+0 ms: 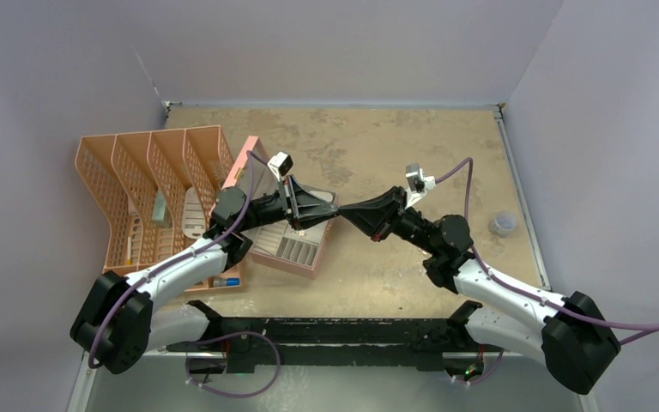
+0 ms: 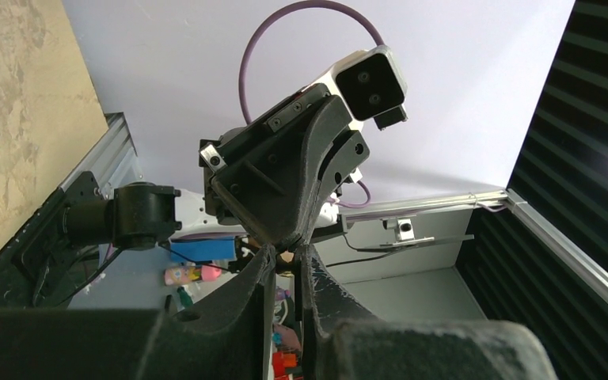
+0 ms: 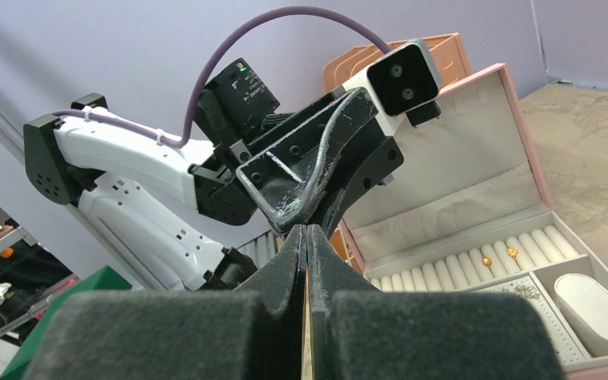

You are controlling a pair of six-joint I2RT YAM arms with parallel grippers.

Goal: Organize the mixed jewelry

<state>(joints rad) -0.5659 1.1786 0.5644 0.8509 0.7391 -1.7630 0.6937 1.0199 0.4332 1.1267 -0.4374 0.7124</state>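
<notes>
A: From overhead, what?

B: Two arms stretched inward over a tan table (image 1: 395, 146). Left gripper (image 1: 335, 209) and right gripper (image 1: 347, 211) tip to tip, just above the right edge of an open pink jewellery box (image 1: 296, 251). Too small from up there to read either pair of fingers.

A: And from the wrists?

B: From the right wrist, own fingers (image 3: 283, 269) pressed flat together, no gap. From the left wrist, own fingers (image 2: 245, 294) set close, with a narrow slit between them. Cannot tell whether pinching anything (tips crowding one another in both close views).

A: Containers?

B: Box lid standing upright, pale lining inside. In the base, a row of cream ring rolls (image 3: 451, 273) at the back and a perforated panel (image 3: 546, 324) in front. At the right, a white oval cushion (image 3: 594, 301) in its own compartment. Detail given by the right wrist view alone; from overhead, slots and little else. Just beside the box on its left, a peach mesh file rack (image 1: 150, 172) holding a few white items, unreadable. Far right on the table, well apart, a small clear cup (image 1: 503, 225).

A: The jewellery?

B: Two gold studs (image 3: 488, 260) tucked side by side among the ring rolls, toward the right end of the row. Tiny round heads, bright yellow. On the perforated panel, a small glittering piece (image 3: 525, 291), too fine to name.
</notes>
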